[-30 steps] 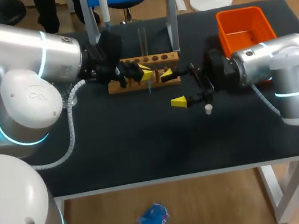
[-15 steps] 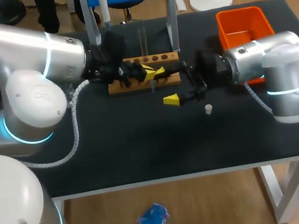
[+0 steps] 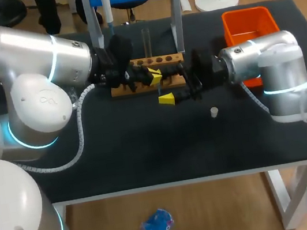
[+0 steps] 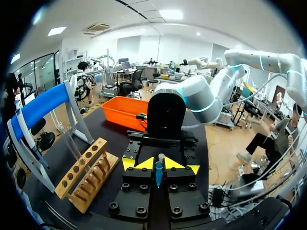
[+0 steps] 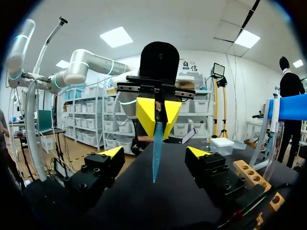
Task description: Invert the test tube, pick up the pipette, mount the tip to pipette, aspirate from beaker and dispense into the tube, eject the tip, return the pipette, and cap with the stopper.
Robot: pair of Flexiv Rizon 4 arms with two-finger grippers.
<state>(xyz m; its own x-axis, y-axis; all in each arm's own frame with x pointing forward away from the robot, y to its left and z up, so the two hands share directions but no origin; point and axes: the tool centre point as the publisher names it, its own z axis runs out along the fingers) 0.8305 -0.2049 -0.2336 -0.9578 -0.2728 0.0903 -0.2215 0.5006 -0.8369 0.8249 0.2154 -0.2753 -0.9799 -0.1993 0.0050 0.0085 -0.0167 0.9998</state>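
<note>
Looks like the pipette-tip step, done as a hand-over btwn arms. The left gripper (image 4: 159,164) is pinched narrow on the blue pipette tip (image 5: 156,143), which hangs point-down from its yellow tips. In the head view that's just above centre of frame, right in front of the wooden rack (image 3: 171,59). The right gripper (image 5: 154,151) faces it, fingers spread wide & holding nothing. The tip lines up w/ the gap, but I can't tell if it's inside yet. Next move, prob.: right needs to close squarely on the tip's free lower part, left lets go only once that grip is firm, then right takes it to the pipette. The white stopper (image 3: 214,112) sits alone right of centre. The pipette (image 3: 105,3) hangs at top of frame, untouched.
</note>
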